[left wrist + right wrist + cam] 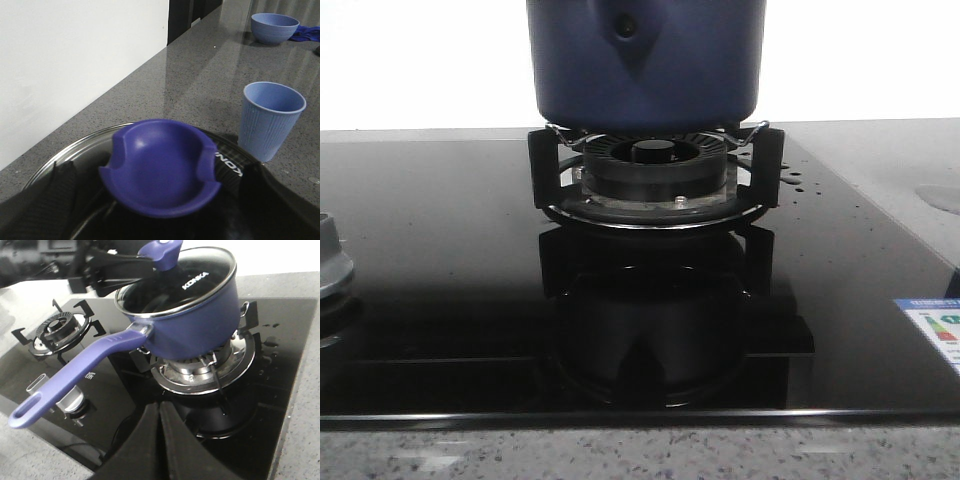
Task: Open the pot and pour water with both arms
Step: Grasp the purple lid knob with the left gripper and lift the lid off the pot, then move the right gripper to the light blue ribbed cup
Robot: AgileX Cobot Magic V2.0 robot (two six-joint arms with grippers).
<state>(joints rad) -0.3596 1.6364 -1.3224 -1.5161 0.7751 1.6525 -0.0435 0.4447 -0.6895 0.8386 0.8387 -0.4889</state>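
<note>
— Speckled counter (640, 455) edge nearest, then black glass hob (440, 300). Beyond that?

— Navy pot (645, 70), centre and far, seated on the burner grate (545, 165). Riveted handle bracket turned toward the near side. Glass lid (200, 277) on, closed.

— And the left hand (147, 262)?

— Reaching in over the lid from the left side, level with the blue lid knob (160, 167). Dark fingers (57, 195) on either side of that knob, knob between them. Pressing on it or merely flanking it: cannot tell, too blurred at the edges.

— Right hand (160, 440)?

— Fingers drawn together, only a thin seam between them, gripping nothing. Held apart from the pot on its near side, above the glass. Long blue handle (75, 375) sticking out free, untouched, not between the fingers.

— Anything else around?

— Grey stove dial (330, 265) at the left edge of the hob, coloured label (935, 330) at the right edge. Droplets on the glass just right of the grate. From the left wrist view, pale blue ribbed cup (270, 120) upright on the counter near the pot, and a blue bowl (274, 27) well beyond it.
</note>
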